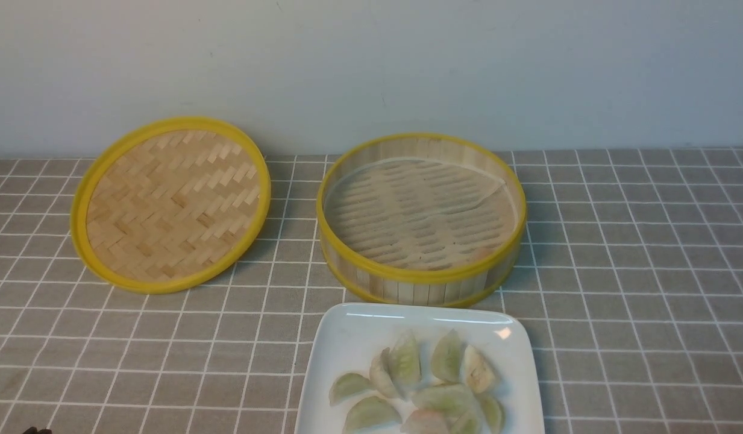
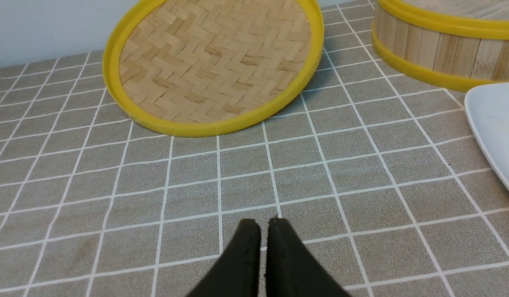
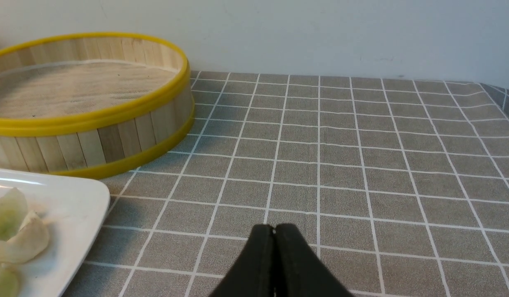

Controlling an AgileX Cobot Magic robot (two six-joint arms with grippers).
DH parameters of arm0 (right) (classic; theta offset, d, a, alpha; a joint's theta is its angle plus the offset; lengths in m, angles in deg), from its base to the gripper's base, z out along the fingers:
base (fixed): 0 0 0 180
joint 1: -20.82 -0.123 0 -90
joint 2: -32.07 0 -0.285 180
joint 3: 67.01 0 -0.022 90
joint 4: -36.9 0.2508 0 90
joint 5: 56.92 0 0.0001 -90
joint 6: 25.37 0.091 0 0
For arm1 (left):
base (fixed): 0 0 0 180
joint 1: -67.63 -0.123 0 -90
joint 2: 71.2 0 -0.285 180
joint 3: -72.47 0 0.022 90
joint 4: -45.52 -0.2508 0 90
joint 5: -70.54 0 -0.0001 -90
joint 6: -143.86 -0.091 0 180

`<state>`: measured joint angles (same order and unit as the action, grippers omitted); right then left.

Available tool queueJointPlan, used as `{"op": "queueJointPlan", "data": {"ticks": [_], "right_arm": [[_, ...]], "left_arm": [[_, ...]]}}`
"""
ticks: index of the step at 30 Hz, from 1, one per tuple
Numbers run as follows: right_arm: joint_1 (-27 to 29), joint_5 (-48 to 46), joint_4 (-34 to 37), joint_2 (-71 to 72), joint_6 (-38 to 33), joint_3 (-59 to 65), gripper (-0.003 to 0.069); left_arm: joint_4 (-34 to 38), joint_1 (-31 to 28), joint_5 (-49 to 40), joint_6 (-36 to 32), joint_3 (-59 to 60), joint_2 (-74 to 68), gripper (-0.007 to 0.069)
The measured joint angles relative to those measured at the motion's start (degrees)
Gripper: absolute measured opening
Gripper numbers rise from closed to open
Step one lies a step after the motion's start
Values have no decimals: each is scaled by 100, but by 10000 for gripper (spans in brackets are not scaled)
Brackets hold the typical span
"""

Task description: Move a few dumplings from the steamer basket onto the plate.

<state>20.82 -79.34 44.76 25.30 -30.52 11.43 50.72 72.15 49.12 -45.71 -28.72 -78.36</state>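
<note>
The steamer basket (image 1: pixel 420 220) stands at the table's middle back, showing only its paper-lined slat floor; its wall also shows in the left wrist view (image 2: pixel 444 49) and right wrist view (image 3: pixel 93 132). In front of it lies the white square plate (image 1: pixel 353 337), with several pale green and whitish dumplings (image 1: pixel 419 383) piled on it. The plate's rim (image 2: pixel 495 128) and dumplings (image 3: pixel 15 231) show in the wrist views too. My left gripper (image 2: pixel 263 225) is shut on nothing, low over bare cloth left of the plate. My right gripper (image 3: pixel 274 229) is shut, empty, over cloth right of the plate.
The flat herringbone-woven lid (image 1: pixel 172 205) with its yellow rim lies at the back left, tilted against the wall. A grey checked cloth (image 1: pixel 636 289) covers the table. A pale wall closes the back. The cloth's edge drops off at the far right (image 3: pixel 506 99).
</note>
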Motion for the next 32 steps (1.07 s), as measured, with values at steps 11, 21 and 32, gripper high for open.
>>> {"op": "queueJointPlan", "data": {"ticks": [11,21,32], "right_arm": [[0,0,-5,0,0,0,-15],[0,0,-5,0,0,0,-15],[0,0,-5,0,0,0,-15]], "left_arm": [[0,0,0,0,0,0,9],[0,0,0,0,0,0,9],[0,0,0,0,0,0,9]]}}
